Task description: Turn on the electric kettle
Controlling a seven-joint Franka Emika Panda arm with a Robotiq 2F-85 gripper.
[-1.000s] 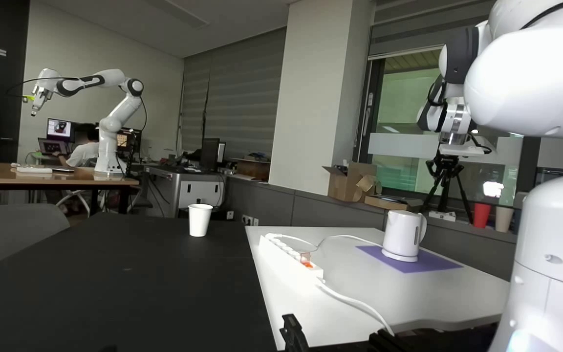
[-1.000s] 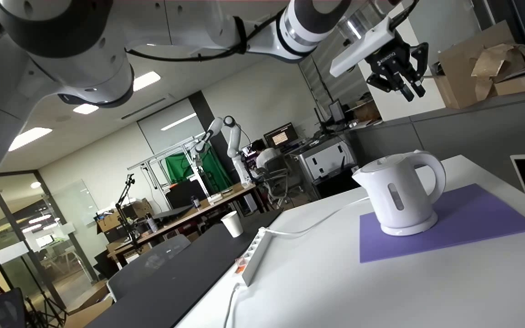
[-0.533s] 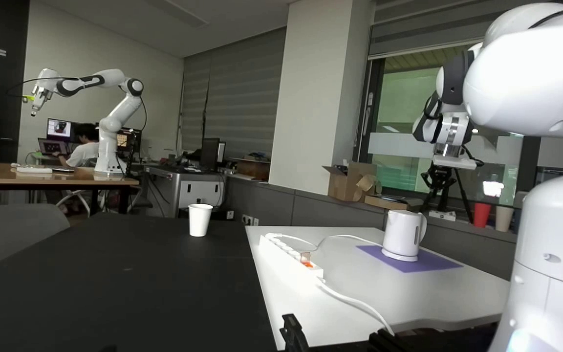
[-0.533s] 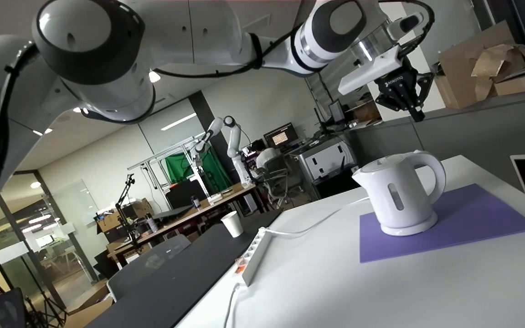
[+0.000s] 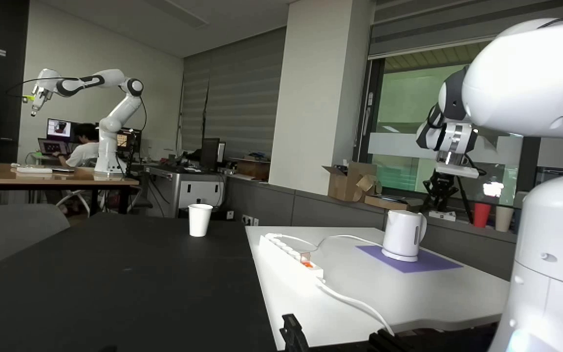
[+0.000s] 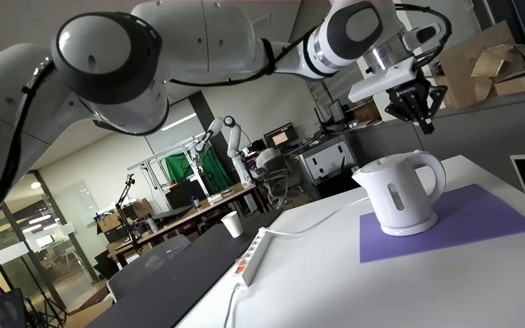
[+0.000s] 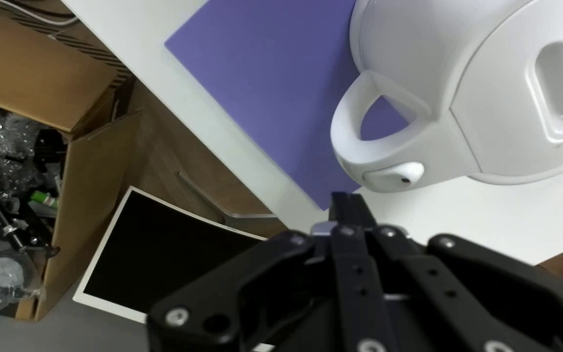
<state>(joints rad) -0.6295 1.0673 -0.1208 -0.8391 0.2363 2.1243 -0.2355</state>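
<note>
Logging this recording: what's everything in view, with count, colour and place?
electric kettle: one, white, on mat
mat: one, purple, on white table
white table: one, white, beside black table
black table: one, black, beside chair
chair: one, grey, by black table
cup: one, white, on black table
power strip: one, white, on white table
cords: two, white, from power strip
background cups: two, red and beige, by window
cardboard boxes: count unclear, brown, by window
framed panel: one, black, white-rimmed, past white table
background robot arm: one, white, background
person: one, white top, background
monitors: several, dark, background
robot's own arm: one, white and grey, above white table
gripper: one, black, closed, higher than kettle
</note>
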